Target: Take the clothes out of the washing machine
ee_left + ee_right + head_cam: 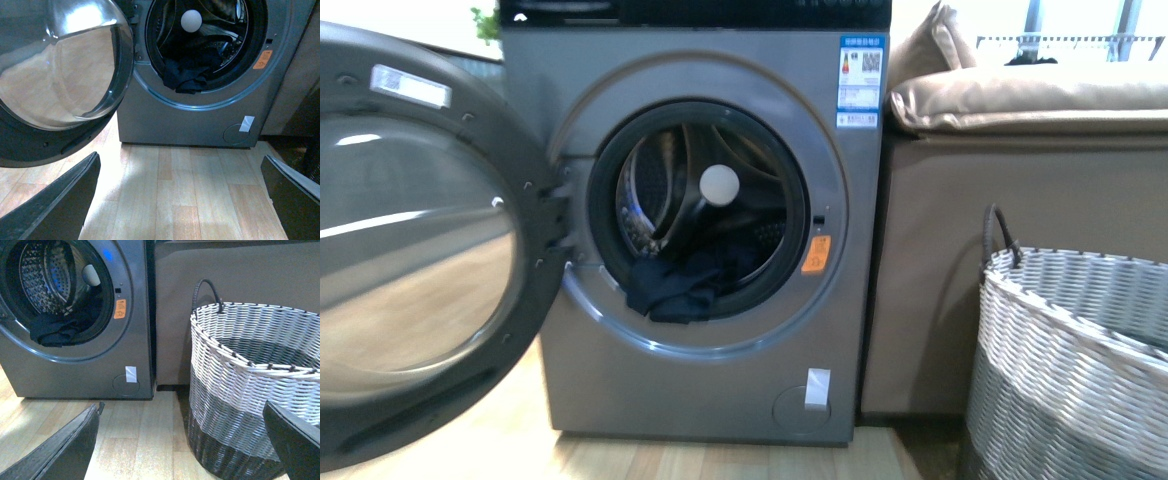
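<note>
The open door (410, 250) is cut by the left edge, the basket (1060, 340) by the right, the label (861, 80) is too small to read, and the clothes (672, 288) fade into shadow.

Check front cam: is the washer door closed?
No, the door stands wide open at the left of the washing machine, and dark clothes lie over the lower rim of its mouth.

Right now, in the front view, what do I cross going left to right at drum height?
The open door → clothes → orange sticker → brown sofa → woven basket.
</note>
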`<state>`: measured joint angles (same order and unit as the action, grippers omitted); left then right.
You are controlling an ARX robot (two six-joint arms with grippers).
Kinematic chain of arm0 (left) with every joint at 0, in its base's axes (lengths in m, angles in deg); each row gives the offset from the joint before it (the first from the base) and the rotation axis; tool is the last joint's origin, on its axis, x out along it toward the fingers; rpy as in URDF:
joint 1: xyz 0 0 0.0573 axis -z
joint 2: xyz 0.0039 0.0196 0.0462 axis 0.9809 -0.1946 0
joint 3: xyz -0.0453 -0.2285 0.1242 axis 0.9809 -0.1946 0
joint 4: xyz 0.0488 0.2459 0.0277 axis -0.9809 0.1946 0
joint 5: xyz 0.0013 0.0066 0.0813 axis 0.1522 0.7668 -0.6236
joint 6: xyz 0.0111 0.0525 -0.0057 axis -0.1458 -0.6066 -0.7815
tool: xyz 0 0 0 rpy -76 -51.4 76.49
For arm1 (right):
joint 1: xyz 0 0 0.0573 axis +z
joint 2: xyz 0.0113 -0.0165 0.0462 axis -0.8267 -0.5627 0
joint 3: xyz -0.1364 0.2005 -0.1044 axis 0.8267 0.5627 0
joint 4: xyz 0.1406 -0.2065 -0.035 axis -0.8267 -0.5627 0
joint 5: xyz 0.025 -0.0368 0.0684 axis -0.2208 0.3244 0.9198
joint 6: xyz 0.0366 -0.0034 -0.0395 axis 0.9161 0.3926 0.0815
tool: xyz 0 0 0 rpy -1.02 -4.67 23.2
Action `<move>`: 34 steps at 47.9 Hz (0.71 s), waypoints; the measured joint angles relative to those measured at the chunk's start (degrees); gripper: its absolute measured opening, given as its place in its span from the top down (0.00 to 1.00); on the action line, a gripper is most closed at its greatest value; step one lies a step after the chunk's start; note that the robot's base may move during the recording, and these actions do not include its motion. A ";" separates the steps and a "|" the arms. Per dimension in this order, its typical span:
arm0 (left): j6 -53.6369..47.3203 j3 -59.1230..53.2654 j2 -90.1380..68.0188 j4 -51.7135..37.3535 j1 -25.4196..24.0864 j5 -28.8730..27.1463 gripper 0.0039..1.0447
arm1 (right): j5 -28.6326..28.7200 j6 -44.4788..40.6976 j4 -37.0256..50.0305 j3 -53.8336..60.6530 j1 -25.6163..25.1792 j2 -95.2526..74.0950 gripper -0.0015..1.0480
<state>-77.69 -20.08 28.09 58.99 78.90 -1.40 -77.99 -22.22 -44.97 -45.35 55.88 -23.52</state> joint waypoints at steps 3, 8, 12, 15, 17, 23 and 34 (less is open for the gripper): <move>0.00 0.00 -0.20 0.00 0.00 -0.04 0.06 | 0.02 0.00 0.00 0.00 0.00 -0.02 0.07; 0.00 0.00 -0.13 0.00 0.00 -0.04 0.06 | 0.02 0.00 -0.02 0.00 0.00 -0.02 0.07; 0.02 0.00 -0.13 0.00 0.00 -0.02 0.06 | -0.02 0.00 -0.02 0.00 0.00 -0.07 0.07; 0.02 0.00 0.00 0.00 0.00 -0.04 0.06 | 0.11 -0.02 -0.02 0.00 -0.02 -0.02 0.07; 0.00 0.00 -0.13 0.00 0.00 0.00 0.06 | -0.07 0.00 0.00 0.00 0.00 -0.02 0.07; 0.00 0.00 -0.09 0.00 0.00 -0.17 0.06 | 0.04 0.00 -0.04 0.00 -0.04 -0.02 0.07; 0.00 0.00 0.02 0.00 0.00 -0.07 0.06 | 0.02 0.00 -0.04 0.00 -0.04 -0.02 0.07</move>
<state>-77.69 -20.08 28.11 58.99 78.90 -1.46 -77.97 -22.22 -45.01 -45.35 55.83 -23.55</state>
